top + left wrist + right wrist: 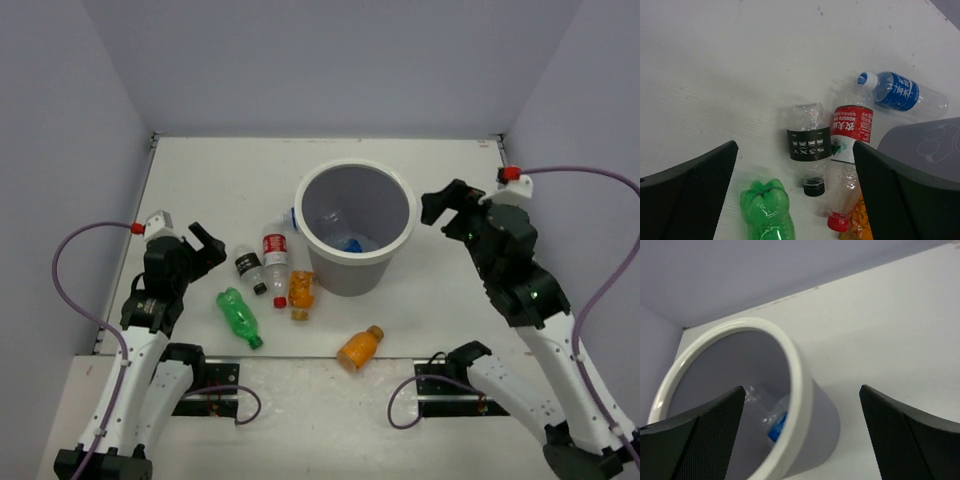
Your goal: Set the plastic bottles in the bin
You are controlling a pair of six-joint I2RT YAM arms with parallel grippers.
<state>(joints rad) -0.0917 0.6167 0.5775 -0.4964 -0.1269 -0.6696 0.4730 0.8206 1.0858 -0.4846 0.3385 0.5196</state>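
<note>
The light-grey bin (356, 168) stands mid-table with a clear blue-labelled bottle (350, 242) inside. Left of it lie a green bottle (240, 318), a black-labelled bottle (250, 268), a red-labelled bottle (275, 260) and an orange bottle (301, 292). Another orange bottle (360, 347) lies in front of the bin. A blue-labelled bottle (899, 92) lies behind the bin's left side. My left gripper (210, 246) is open and empty, hovering left of the black-labelled bottle (809, 145). My right gripper (440, 206) is open and empty, right of the bin rim (799, 371).
Grey walls close the table on the left, back and right. The bin wall (927, 142) shows at the right edge of the left wrist view, beside the red-labelled bottle (851, 131) and the blue-labelled bottle (767, 210).
</note>
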